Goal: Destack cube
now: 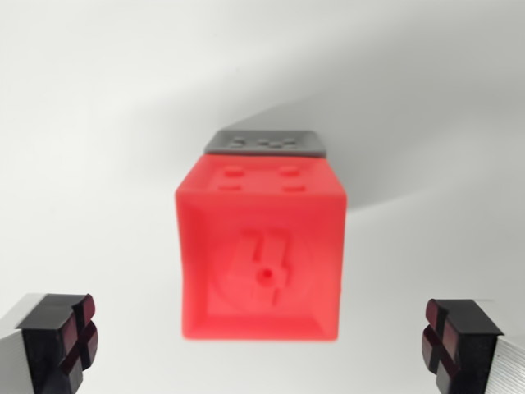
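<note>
A red cube [261, 246] fills the middle of the wrist view, its top face with an embossed mark turned toward the camera. Past it, at its far side, a grey cube [267, 143] with small studs shows only as a thin strip, the rest hidden by the red one. Whether the red cube rests on the grey one or stands in front of it I cannot tell. My gripper [261, 345] is open, its two black-and-red fingertips [61, 341] at the bottom corners, wider apart than the red cube and nearer the camera. Nothing lies between them.
A plain white surface [98, 123] spreads all around the cubes. A soft shadow falls to the upper right of the stack.
</note>
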You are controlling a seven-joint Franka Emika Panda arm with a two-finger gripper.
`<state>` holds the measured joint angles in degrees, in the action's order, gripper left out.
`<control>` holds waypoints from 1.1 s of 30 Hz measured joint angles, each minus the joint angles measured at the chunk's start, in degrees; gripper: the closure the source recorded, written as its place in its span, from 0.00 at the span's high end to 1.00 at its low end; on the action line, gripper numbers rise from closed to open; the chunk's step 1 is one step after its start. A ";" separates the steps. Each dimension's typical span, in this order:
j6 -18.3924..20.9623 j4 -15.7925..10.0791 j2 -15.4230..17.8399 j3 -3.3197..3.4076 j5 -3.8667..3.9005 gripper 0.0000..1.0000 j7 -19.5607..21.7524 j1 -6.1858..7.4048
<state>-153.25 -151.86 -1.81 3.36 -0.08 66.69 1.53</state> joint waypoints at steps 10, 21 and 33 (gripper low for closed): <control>-6.40 0.13 -6.46 -0.22 -0.84 1.00 -0.48 0.01; -10.18 0.56 -10.71 -0.56 -1.58 1.00 -0.96 -0.08; -10.61 0.64 -11.09 -0.60 -1.63 0.00 -1.04 -0.12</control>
<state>-163.86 -151.23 -12.90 2.75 -1.71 65.65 1.41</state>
